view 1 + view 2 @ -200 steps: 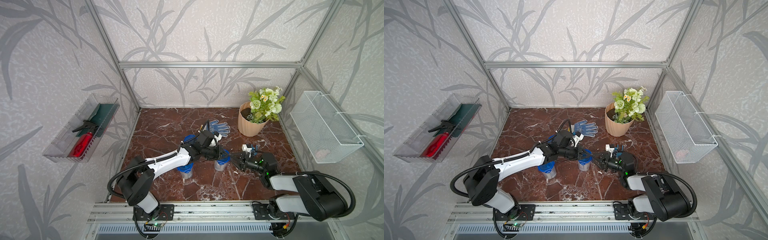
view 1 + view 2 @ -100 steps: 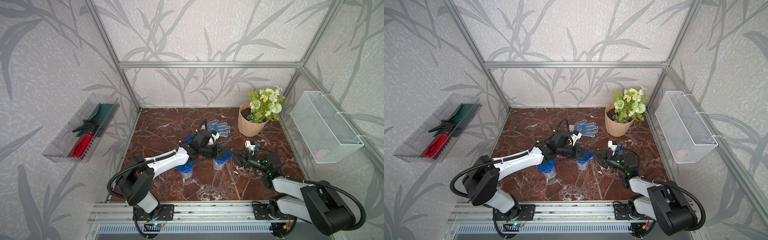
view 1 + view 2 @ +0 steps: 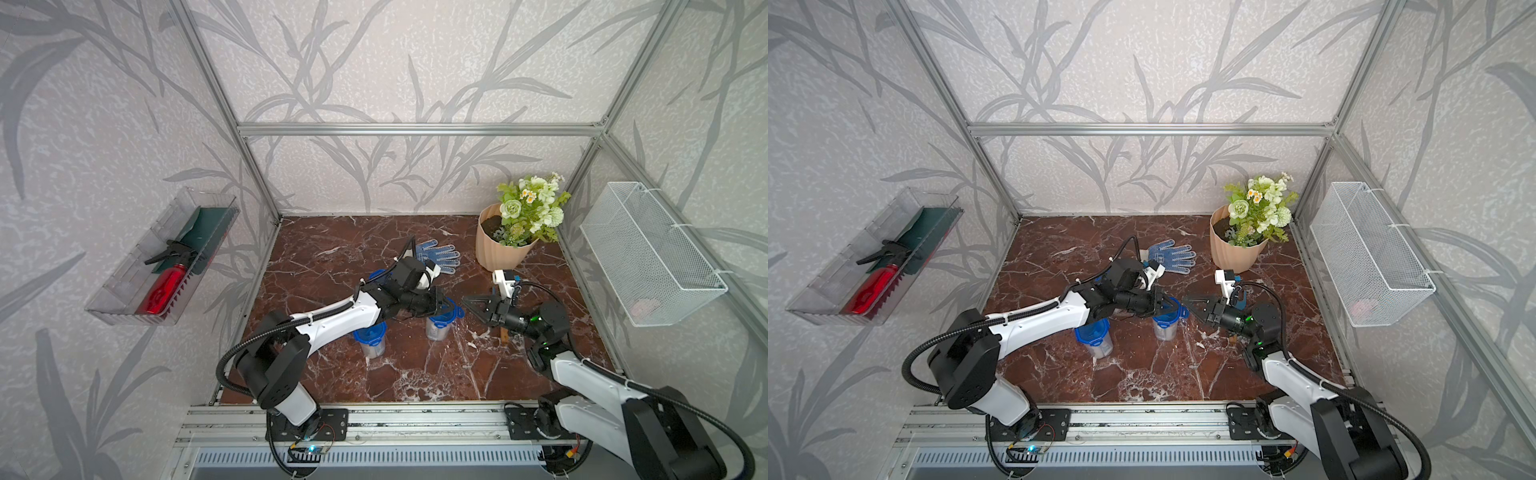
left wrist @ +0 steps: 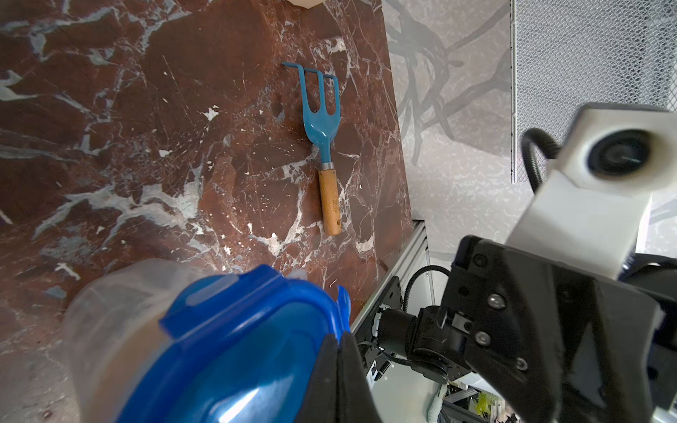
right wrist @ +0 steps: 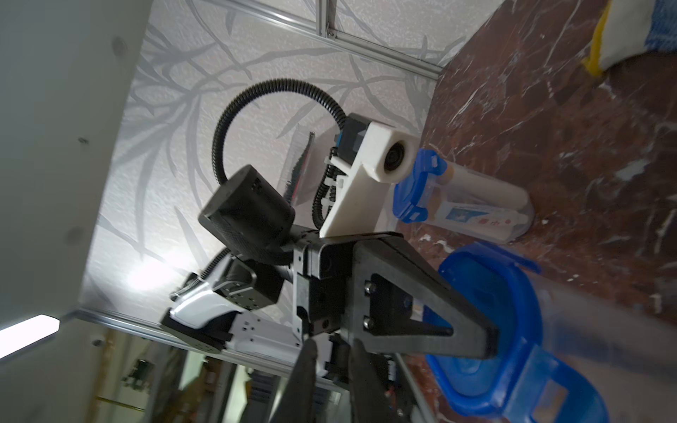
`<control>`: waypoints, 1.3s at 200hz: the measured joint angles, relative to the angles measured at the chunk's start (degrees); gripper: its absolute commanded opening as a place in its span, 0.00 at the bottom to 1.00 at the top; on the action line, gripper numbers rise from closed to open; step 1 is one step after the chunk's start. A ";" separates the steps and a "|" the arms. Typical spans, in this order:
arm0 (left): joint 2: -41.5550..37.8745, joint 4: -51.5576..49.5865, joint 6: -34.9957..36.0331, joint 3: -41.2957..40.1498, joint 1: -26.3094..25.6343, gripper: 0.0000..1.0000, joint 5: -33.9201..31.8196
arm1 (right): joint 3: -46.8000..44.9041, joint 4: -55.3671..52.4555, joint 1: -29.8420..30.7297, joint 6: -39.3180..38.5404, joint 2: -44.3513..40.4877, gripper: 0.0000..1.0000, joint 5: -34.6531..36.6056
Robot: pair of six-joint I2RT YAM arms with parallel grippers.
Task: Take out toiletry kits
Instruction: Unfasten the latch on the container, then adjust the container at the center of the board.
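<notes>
The left gripper (image 4: 340,342) is pressed closed, its tips against the rim of the blue lid (image 4: 234,348) on a clear toiletry-kit cup (image 3: 438,330) near the middle of the marble counter (image 3: 332,249). Its arm stretches low, nearly level. The right gripper (image 3: 1185,299), empty, points at that lid from just beside; it is not fully closed. A second lidded cup (image 3: 371,343) stands nearer the front edge, with leaf-patterned walls (image 3: 374,62) around.

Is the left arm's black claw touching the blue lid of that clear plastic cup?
Touching. The left wrist view shows the left gripper pressing its closed tips against the blue plastic lid at its rim.
</notes>
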 measured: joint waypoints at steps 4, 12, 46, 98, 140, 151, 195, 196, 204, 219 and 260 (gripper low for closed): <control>-0.13 -0.63 0.13 0.28 0.02 0.00 -0.17 | 0.83 -3.65 0.09 -2.56 -1.66 0.08 0.33; -0.37 -1.99 0.33 0.79 0.09 0.00 -0.68 | 3.10 -12.33 0.35 -7.06 -5.22 0.05 1.09; -1.31 -6.71 0.83 2.58 0.66 0.00 -3.45 | 16.81 -49.31 2.84 -28.04 -15.93 0.00 10.43; -1.86 -12.39 2.29 5.66 1.36 0.00 -7.74 | 27.08 -81.59 20.09 -44.52 -7.61 0.00 33.92; -5.33 -16.04 4.09 5.86 3.21 0.00 -12.15 | 31.30 -89.53 28.50 -47.19 6.12 0.00 45.31; -7.02 -16.13 4.26 5.73 3.87 0.00 -13.51 | 32.76 -89.53 28.65 -47.25 8.46 0.00 47.17; -13.81 -15.19 5.20 3.04 5.68 0.00 -17.51 | 39.28 -85.99 28.72 -47.63 16.81 0.00 50.71; -13.88 -15.17 5.20 3.02 5.68 0.00 -17.55 | 39.39 -85.88 28.72 -47.63 16.98 0.00 50.75; -14.60 -15.10 5.40 2.84 5.68 0.00 -17.99 | 40.65 -85.11 28.70 -47.71 18.73 0.00 51.08; -15.61 -14.93 5.79 2.54 5.66 0.02 -18.38 | 43.01 -83.95 28.24 -48.09 21.99 0.00 51.34; -17.86 -14.78 7.19 0.33 5.66 0.05 -19.02 | 47.28 -82.14 25.75 -49.24 28.24 0.00 51.19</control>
